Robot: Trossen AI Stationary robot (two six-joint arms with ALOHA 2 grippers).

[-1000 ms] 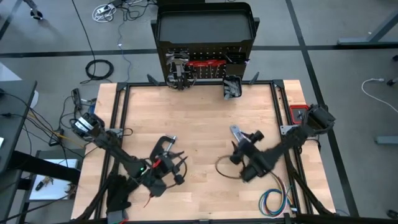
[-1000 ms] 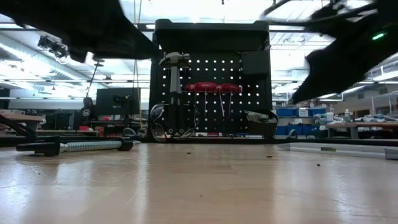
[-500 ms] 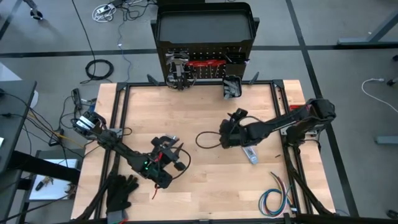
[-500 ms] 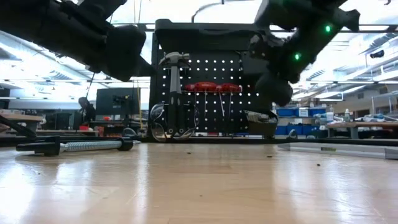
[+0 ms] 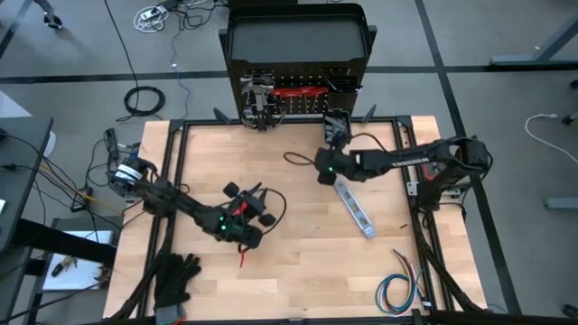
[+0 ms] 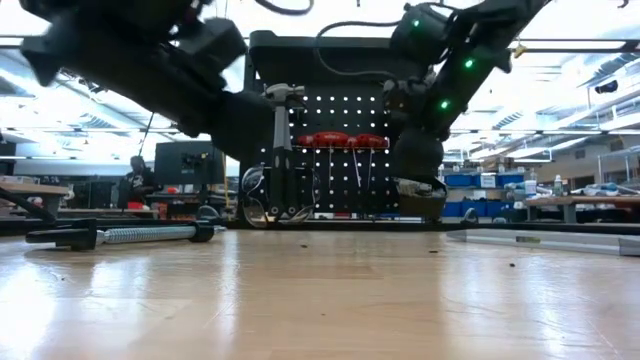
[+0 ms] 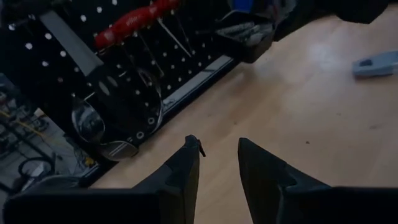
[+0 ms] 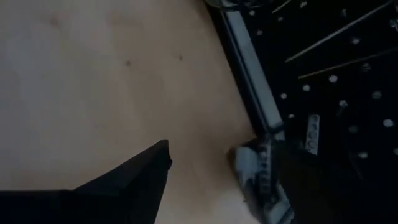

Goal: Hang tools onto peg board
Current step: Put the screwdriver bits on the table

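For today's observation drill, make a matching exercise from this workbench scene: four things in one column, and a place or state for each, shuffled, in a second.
Things
1. silver flat bar tool
2. red-handled screwdrivers
3. right gripper
4. black gloves

Places or states
A. hanging on the peg board
B. at the table's near left corner
C. lying flat on the table, right of centre
D. open, close to the small black bin

Pairs: 1-C, 2-A, 3-D, 4-B

Overhead ceiling strips bright, glare at 12 o'clock in low view. Arms there blurred, dark against light. Table (image 5: 289,262) evenly lit from above, shadows soft. Wrist views dim; peg board (image 7: 74,74) dark, right wrist view blurred throughout.
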